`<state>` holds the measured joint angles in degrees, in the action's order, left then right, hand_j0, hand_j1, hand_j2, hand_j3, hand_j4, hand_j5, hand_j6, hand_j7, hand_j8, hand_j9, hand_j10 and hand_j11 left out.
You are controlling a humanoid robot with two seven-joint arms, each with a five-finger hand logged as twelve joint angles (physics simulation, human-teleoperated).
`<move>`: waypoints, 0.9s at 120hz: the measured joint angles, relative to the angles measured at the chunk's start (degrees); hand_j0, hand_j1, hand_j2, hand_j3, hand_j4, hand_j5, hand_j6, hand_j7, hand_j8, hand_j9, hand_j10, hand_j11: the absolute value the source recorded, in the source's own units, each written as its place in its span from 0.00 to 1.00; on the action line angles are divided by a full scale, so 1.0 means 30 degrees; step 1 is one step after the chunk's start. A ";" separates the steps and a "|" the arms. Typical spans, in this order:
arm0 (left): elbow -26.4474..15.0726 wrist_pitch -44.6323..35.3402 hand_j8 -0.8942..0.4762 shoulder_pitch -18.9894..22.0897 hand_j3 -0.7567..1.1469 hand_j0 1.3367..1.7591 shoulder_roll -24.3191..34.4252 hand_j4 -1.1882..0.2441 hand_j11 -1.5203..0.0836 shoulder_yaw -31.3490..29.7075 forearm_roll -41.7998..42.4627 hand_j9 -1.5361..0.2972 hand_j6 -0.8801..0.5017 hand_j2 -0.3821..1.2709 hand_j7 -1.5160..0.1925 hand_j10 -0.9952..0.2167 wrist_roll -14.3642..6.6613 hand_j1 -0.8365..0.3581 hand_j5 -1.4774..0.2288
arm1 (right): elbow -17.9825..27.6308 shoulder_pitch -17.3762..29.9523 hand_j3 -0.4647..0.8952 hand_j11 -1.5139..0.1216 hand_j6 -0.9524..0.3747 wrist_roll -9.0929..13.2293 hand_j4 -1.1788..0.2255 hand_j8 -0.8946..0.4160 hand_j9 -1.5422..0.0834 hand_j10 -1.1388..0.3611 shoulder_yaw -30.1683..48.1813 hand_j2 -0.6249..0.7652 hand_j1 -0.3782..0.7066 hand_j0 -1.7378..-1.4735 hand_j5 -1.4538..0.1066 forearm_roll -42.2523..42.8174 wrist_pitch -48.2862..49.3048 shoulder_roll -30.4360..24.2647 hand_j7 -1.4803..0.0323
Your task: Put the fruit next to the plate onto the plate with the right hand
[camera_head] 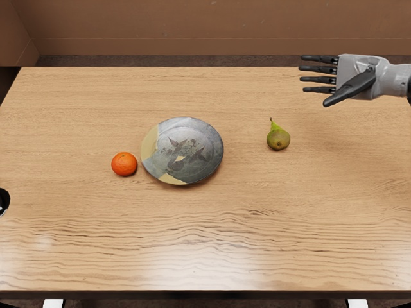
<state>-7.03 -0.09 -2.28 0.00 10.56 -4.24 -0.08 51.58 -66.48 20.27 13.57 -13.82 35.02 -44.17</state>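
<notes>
A grey patterned plate (182, 150) lies near the middle of the wooden table (205, 224). An orange (124, 163) sits right beside the plate's left rim. A green pear (278, 137) stands upright to the right of the plate, a clear gap away from it. My right hand (327, 80) hovers at the upper right, above and to the right of the pear, its fingers spread and pointing left, holding nothing. A small dark part of the left arm (3, 200) shows at the left edge.
A brown wall runs behind the table's far edge. Bare wood lies between the pear and the plate and across the whole front of the table.
</notes>
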 joint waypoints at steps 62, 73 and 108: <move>0.0000 0.0000 0.64 0.0000 0.40 0.76 0.0000 0.82 0.93 -0.0001 0.0001 0.82 0.62 0.23 0.87 0.80 0.0000 0.97 0.85 | 0.6809 -0.2534 0.34 0.93 0.72 0.3350 0.84 0.68 0.95 0.76 0.0127 0.45 0.03 0.30 0.93 0.5454 -0.7902 -0.0362 0.98; 0.0000 0.0000 0.64 0.0000 0.40 0.76 0.0000 0.82 0.93 -0.0001 -0.0001 0.82 0.62 0.23 0.87 0.80 -0.0001 0.97 0.85 | 0.8864 -0.2765 0.34 0.93 0.72 0.4199 0.84 0.68 0.95 0.76 0.0101 0.45 0.03 0.30 0.93 0.6819 -1.2012 -0.0383 0.98; 0.0001 0.0000 0.64 0.0000 0.40 0.76 0.0000 0.82 0.93 -0.0002 -0.0009 0.82 0.62 0.23 0.87 0.80 -0.0001 0.97 0.85 | 1.1500 -0.2919 0.34 0.93 0.72 0.4865 0.84 0.68 0.95 0.76 -0.0281 0.45 0.03 0.30 0.93 1.0004 -2.0619 0.2092 0.98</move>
<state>-7.03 -0.09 -2.29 0.00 10.55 -4.26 -0.09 86.08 -75.24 34.87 12.73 16.19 -26.84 -37.89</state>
